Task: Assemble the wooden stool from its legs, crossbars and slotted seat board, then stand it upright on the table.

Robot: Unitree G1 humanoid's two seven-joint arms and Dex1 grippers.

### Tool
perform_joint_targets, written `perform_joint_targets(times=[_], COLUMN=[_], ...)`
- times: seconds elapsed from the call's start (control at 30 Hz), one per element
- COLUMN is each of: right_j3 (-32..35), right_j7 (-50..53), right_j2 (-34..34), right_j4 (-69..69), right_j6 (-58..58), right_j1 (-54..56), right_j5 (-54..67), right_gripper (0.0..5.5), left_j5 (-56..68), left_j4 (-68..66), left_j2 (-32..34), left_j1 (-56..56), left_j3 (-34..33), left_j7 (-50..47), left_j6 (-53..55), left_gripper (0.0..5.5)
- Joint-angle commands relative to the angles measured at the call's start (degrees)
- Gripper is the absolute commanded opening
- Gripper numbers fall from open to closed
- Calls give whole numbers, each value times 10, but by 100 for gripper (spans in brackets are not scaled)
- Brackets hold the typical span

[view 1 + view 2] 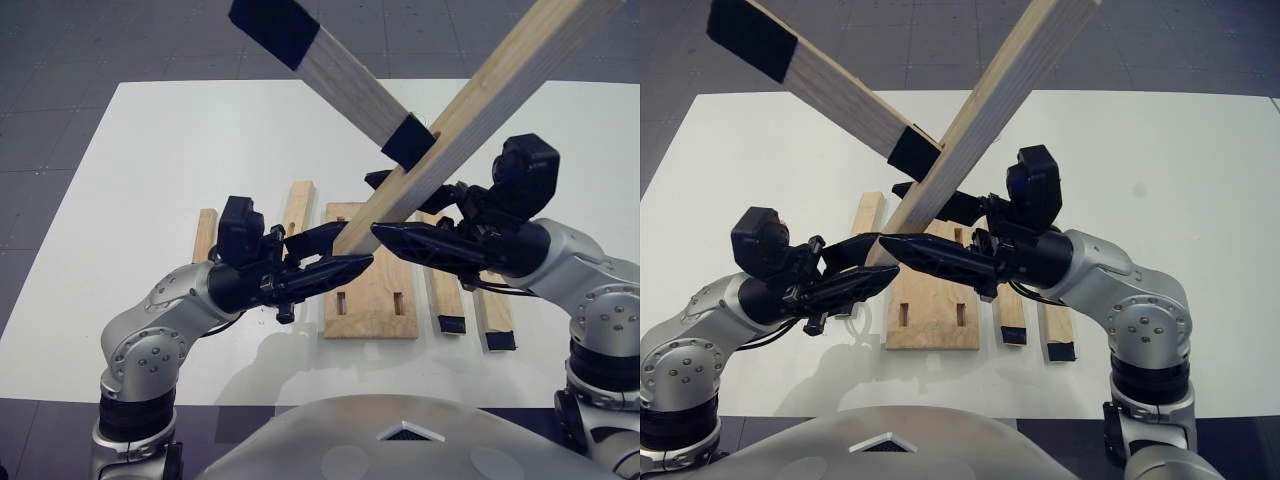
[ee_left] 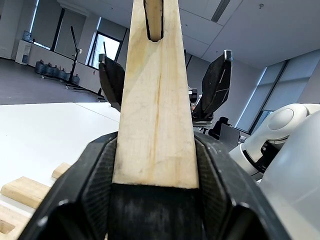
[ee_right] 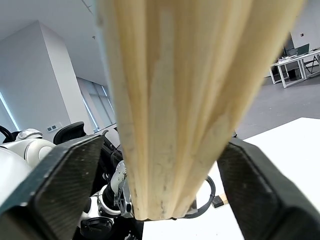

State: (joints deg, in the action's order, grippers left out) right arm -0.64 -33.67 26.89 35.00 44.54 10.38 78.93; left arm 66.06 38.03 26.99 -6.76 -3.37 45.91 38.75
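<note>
left tool (image 1: 350,248) clamped on foot of slotted leg (image 1: 490,85), raised over desk (image 1: 170,150); right tool (image 1: 378,205) straddles it, grip we cannot tell. stiff, light timber, we judge; hold near ends.

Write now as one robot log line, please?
left gripper: shut on leg; right gripper: shut on leg too; crossbar: meets leg aloft; seat board: flat on table
</note>
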Motion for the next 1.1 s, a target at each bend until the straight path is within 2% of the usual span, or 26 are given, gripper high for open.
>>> perform_joint_targets(times=[0.03,0.23,0.6,0.73,0.77,0.9,1.1], right_j3=[-3,-8,-8,-8,-8,-1,26], right_j7=[9,20,44,39,36,19,-53], right_j2=[-3,-5,-6,3,6,17,52], right_j4=[4,9,10,10,9,6,-55], right_j6=[0,2,9,11,11,8,0], right_j1=[13,14,11,6,4,0,4], right_j5=[2,7,91,80,75,50,-21], right_gripper=[307,208,204,204,204,203,203], left_j5=[-8,-16,-76,-64,-55,-9,-58], left_j4=[0,-3,-23,-24,-20,-12,-31], left_j2=[-3,-7,-18,-12,-9,5,43], left_j1=[-3,-8,-12,-7,-6,1,1], left_j3=[7,18,67,62,56,16,-37], left_j7=[-10,-15,-24,-36,-39,-41,-24], left_j6=[-10,-18,-49,-46,-45,-40,-59], left_gripper=[205,205,205,205,242,310,408])
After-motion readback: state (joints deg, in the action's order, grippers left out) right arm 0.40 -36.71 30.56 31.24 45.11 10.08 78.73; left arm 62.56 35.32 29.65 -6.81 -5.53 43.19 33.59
